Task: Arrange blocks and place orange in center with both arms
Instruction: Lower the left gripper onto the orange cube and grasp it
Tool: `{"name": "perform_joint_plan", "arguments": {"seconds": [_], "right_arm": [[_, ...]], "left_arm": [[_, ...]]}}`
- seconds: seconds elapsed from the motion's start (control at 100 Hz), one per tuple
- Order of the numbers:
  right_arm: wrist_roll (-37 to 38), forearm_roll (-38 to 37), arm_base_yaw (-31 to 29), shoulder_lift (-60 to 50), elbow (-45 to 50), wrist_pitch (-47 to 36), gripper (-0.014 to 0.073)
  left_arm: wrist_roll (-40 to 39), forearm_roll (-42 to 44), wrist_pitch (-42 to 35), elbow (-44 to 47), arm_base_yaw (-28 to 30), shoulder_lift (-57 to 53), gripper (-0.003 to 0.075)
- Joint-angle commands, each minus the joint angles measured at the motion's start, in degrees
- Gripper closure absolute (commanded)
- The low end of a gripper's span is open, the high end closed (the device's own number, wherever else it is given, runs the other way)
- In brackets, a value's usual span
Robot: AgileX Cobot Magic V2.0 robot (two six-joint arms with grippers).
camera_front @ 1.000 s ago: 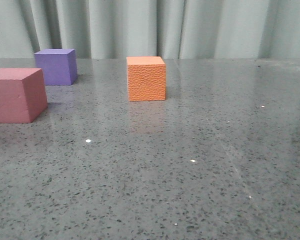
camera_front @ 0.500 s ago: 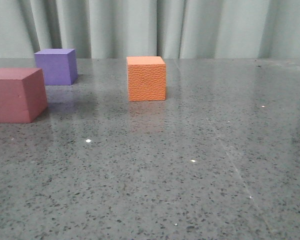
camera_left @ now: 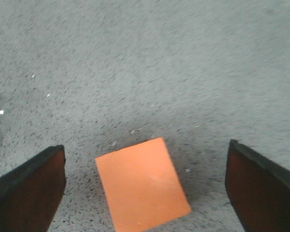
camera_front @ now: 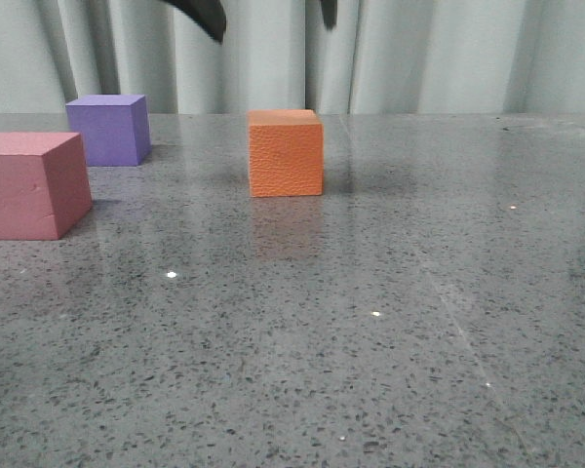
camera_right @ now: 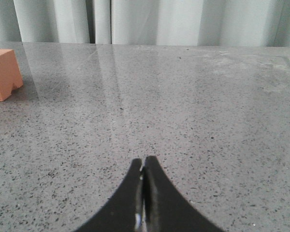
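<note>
- The pink-red cube [camera_front: 31, 185] sits at the far left of the bench [camera_front: 370, 322], cut by the frame edge.
- The purple cube [camera_front: 107, 129] stands at its 1 o'clock, apart from it.
- The orange cube [camera_front: 286, 153] rests on the bench near the middle, well clear of both.
- The left tool [camera_front: 271, 18] hangs above the orange cube, fingers [camera_left: 26, 193] spread wide to either side.
- The right tool [camera_right: 144, 166] hovers low over bare bench, tips pressed together.
</note>
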Motion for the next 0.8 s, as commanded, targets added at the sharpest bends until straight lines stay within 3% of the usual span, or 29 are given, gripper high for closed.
{"name": "perform_joint_plan", "arguments": {"seconds": [0.0,0.42,0.79], "right_arm": [[-0.48,0.02,-0.36,-1.36,-0.82,-4.88,0.0661],[-0.48,0.02,-0.36,-1.36,-0.82,-4.88,0.0661],[-0.48,0.02,-0.36,-1.36,-0.82,-4.88,0.0661]], "left_arm": [[-3.55,5.21,1.09,-3.45,-1.10,-0.45,0.0092],[-3.55,6.28,-3.41,-3.69,-1.10,1.32,0.0092],[-5.16,3.84,-1.39,-3.69,-1.10,5.53,0.0092]]}}
